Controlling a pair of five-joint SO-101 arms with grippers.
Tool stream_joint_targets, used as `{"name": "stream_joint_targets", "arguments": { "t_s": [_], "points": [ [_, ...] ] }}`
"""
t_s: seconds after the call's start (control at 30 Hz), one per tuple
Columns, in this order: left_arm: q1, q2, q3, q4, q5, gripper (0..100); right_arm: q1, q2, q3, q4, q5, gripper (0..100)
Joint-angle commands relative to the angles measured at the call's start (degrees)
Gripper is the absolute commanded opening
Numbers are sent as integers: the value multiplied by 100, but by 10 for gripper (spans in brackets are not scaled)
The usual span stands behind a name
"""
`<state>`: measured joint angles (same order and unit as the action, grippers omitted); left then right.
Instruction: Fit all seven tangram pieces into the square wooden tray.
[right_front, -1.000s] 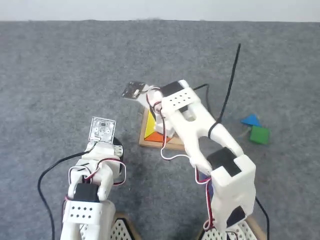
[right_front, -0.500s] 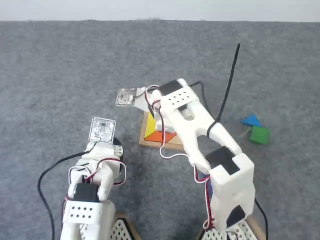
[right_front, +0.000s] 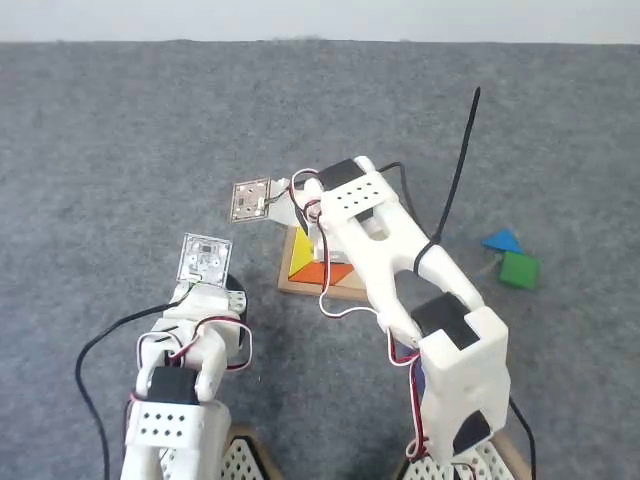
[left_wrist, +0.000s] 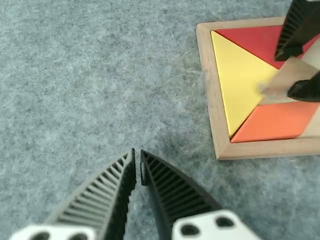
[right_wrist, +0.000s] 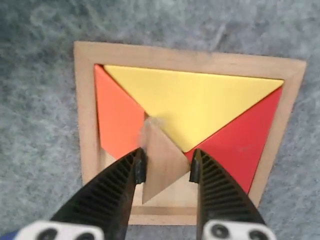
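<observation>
Right arm (right_front: 385, 245) overhangs the tray (right_front: 300, 289); its fingers (right_wrist: 122, 185), gripping a wooden triangle (right_wrist: 162, 160), block the unfilled corner. Bench (right_front: 120, 150) between tray and left arm (right_front: 195, 340) is passable.

The left arm (right_front: 185, 370) and right arm (right_front: 400, 260) are white plastic shells with black servo blocks between links — each on a white base plate (right_front: 240, 458) dotted with holes. Near the base plate, red, white and black wires (right_front: 160, 345) loop along the links. Farthest from it, the left gripper (left_wrist: 137, 152) and right gripper (right_wrist: 167, 162) have black ribbed fingers (left_wrist: 100, 200) on white mounts with screw holes, beside a square camera board (right_front: 204, 258).
</observation>
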<state>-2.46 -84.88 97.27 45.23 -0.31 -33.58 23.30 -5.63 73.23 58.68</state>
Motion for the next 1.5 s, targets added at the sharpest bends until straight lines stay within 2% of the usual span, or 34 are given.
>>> {"name": "stream_joint_targets", "arguments": {
  "t_s": [0.0,0.53,0.73,0.97,1.23,1.47],
  "points": [
    [-26,-79,-48,44,44,15,-31,75,-325,136,149,186],
    [-26,-79,-48,44,44,15,-4,154,-343,154,105,191],
    [-26,-79,-48,44,44,15,198,-488,-316,189,-431,191],
    [-26,-79,-48,44,44,15,488,-1411,-53,365,-1697,190],
    [-26,-79,-48,44,44,15,488,-1446,1618,-1235,-2075,190],
    [-26,-79,-48,44,44,15,541,-1446,1705,-1358,-2163,190]
  ]
}}
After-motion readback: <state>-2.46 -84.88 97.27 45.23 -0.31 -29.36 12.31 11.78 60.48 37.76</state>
